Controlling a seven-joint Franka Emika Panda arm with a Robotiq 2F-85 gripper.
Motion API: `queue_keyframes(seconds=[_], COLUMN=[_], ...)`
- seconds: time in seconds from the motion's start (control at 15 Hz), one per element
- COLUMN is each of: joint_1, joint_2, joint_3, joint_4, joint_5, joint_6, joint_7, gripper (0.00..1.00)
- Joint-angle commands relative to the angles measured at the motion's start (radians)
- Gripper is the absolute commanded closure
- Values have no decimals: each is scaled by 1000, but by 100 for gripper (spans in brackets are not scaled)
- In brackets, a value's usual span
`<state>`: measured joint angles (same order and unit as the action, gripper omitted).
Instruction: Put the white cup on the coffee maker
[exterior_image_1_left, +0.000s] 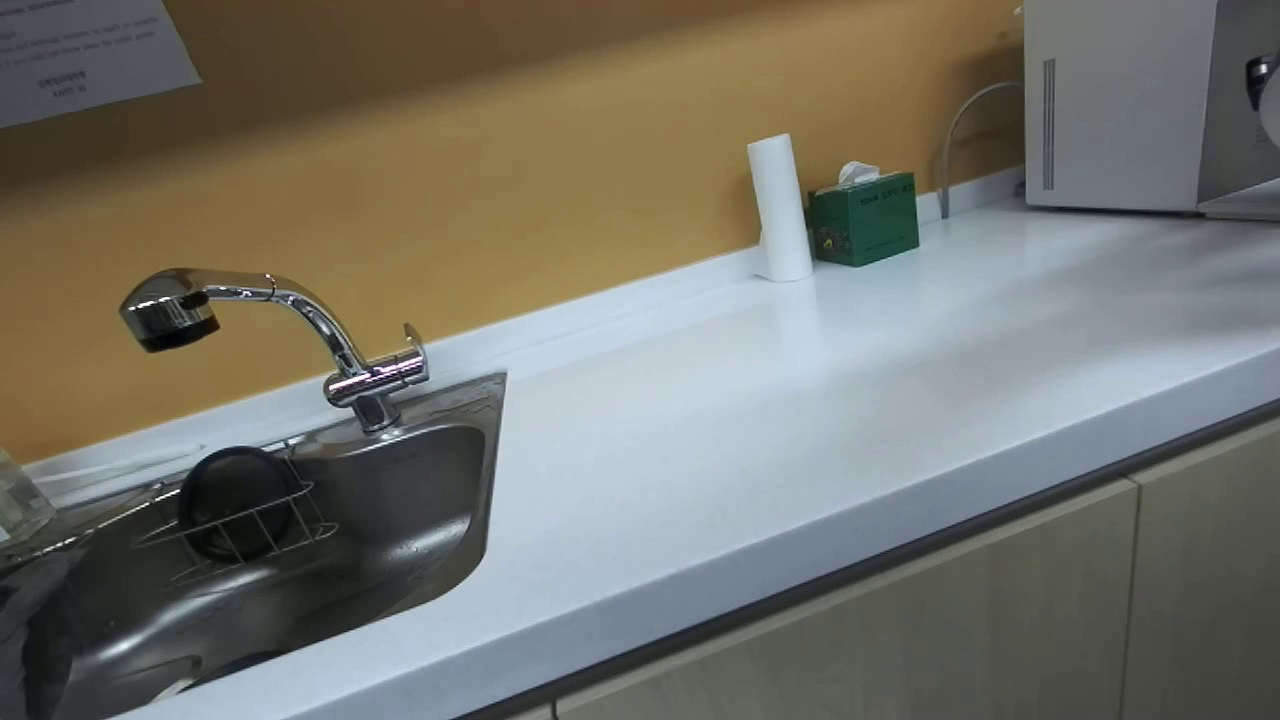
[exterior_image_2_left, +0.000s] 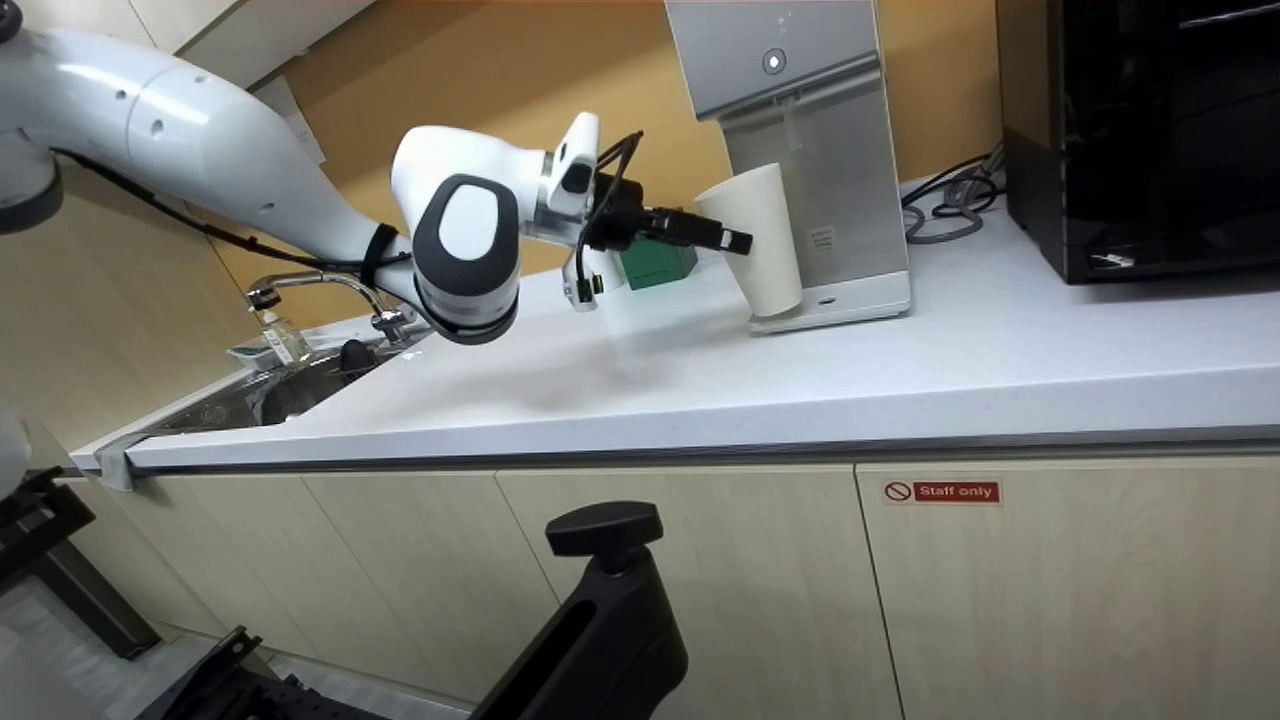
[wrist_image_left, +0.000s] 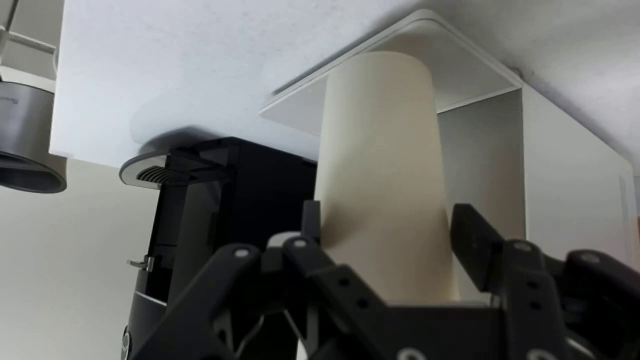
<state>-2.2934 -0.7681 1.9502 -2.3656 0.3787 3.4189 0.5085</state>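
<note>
The white cup (exterior_image_2_left: 752, 240) is a plain tapered tumbler, wide rim up. It stands in front of the coffee maker (exterior_image_2_left: 840, 170), its bottom over the low base plate; whether it bears fully on the plate I cannot tell. My gripper (exterior_image_2_left: 728, 236) comes from the side, one finger across the cup. In the wrist view the fingers (wrist_image_left: 385, 220) press on both sides of the cup (wrist_image_left: 385, 165), nearer its rim. The coffee maker (wrist_image_left: 570, 170) also shows there. In an exterior view the coffee maker (exterior_image_1_left: 1115, 110) is partly in view and the cup (exterior_image_1_left: 1273, 108) is cut by the edge.
A white cylinder (exterior_image_1_left: 782, 215) and a green tissue box (exterior_image_1_left: 868, 220) stand by the wall. A sink (exterior_image_1_left: 400, 500) with a faucet (exterior_image_1_left: 310, 315) lies farther along the counter. A black appliance (exterior_image_2_left: 1170, 150) stands beyond the coffee maker, with cables (exterior_image_2_left: 950, 210) between; it also shows in the wrist view (wrist_image_left: 270, 190).
</note>
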Motion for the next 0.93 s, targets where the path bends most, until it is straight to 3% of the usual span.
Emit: queue_keyframes(seconds=[0.0, 0.47, 0.53, 0.67, 0.73, 0.87], joint_1=[-78, -143, -114, -124, -125, -126], joint_2=[76, 58, 58, 57, 57, 46], joint_3=[46, 64, 55, 57, 57, 59], joint_4=[40, 82, 51, 55, 56, 61], joint_5=[-36, -32, -13, -17, -19, -15], joint_6=[15, -9, 4, 3, 3, -3], joint_7=[-4, -10, -3, -5, -5, -2], gripper=[58, 58, 33, 33, 58, 58])
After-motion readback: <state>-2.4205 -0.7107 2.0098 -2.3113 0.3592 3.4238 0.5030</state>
